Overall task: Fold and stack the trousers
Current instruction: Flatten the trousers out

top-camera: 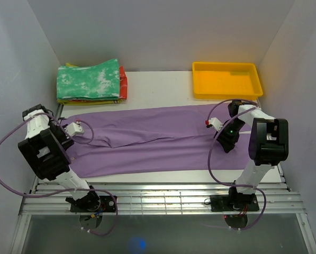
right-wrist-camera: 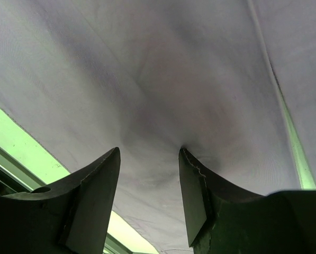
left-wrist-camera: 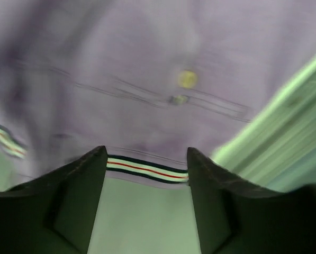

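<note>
1. The trousers [top-camera: 147, 140] lie flat, stretched left to right across the table [top-camera: 158, 84]. The waist end is on the left and the leg ends are on the right.
2. The left gripper [left-wrist-camera: 147, 152] sits at the waist end with its jaws roughly three-quarters apart. The striped waistband [left-wrist-camera: 147, 170] runs straight across the gap from finger to finger, lying flat and not pinched. A yellowish button [left-wrist-camera: 187, 79] sits a bit farther in on the cloth.
3. The right gripper [right-wrist-camera: 149, 152] is down at the leg ends, about half apart. Its tips are pushed into the cloth, which puckers at one tip, and nothing looks clamped.
4. Edges: the near hem line stops just short of the slatted rail [top-camera: 158, 188]. The far edge passes close to the folded stack [top-camera: 89, 79] at far left and the yellow tray [top-camera: 198, 79] at far right, with only a thin white strip between.
5. Room: bare white table shows between the stack and the tray. The left wall [top-camera: 9, 79] and right wall [top-camera: 306, 63] are close beside the arms' elbows.
</note>
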### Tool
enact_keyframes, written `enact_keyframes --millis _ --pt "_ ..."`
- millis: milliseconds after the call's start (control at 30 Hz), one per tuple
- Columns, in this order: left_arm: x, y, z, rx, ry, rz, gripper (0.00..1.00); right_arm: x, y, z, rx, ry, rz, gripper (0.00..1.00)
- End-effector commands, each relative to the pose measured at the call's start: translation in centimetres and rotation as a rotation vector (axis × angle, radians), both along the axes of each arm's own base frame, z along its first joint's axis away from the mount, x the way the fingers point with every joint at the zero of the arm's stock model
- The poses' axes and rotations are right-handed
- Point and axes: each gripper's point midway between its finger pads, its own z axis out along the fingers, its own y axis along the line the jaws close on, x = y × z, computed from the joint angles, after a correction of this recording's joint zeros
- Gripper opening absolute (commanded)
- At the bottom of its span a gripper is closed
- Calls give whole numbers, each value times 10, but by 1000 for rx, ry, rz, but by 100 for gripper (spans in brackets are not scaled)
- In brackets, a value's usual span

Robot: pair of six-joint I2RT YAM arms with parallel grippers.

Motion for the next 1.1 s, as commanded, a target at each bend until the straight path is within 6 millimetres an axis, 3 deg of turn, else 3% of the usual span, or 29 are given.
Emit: enact_keyframes --millis 0,100,133,300,400,533,600,733,867,1033,1067 --pt "-51 -10 22 -7 0 -10 75 7 -3 -2 2 -26 -2 55" --pt "-73 -11 8 22 5 -39 88 9 -2 -1 4 -29 -8 55" --pt "-76 -10 10 48 -16 -46 88 10 -2 0 6 -32 -8 55" --pt "-108 -9 -20 63 31 -63 88 9 -2 2 3 -30 -8 55" --pt "-113 -3 -35 80 42 -69 88 8 -3 1 -4 -27 -9 56" --pt "-106 15 -49 154 13 -94 88 6 -6 -3 -17 -25 -7 56" --pt "-114 24 -56 201 47 -111 88 4 -9 -7 -35 -21 -4 56" --pt "-109 35 -61 249 16 -144 88 2 -12 -12 -40 -13 -9 56" --pt "-109 35 -67 253 -1 -171 76 3 -15 -13 -44 -20 -12 55" --pt "-99 36 -69 276 -60 -239 27 0 -22 -19 -61 -21 -10 52" --pt "-96 36 -67 278 -69 -247 22 0 -23 -20 -63 -20 -15 51"
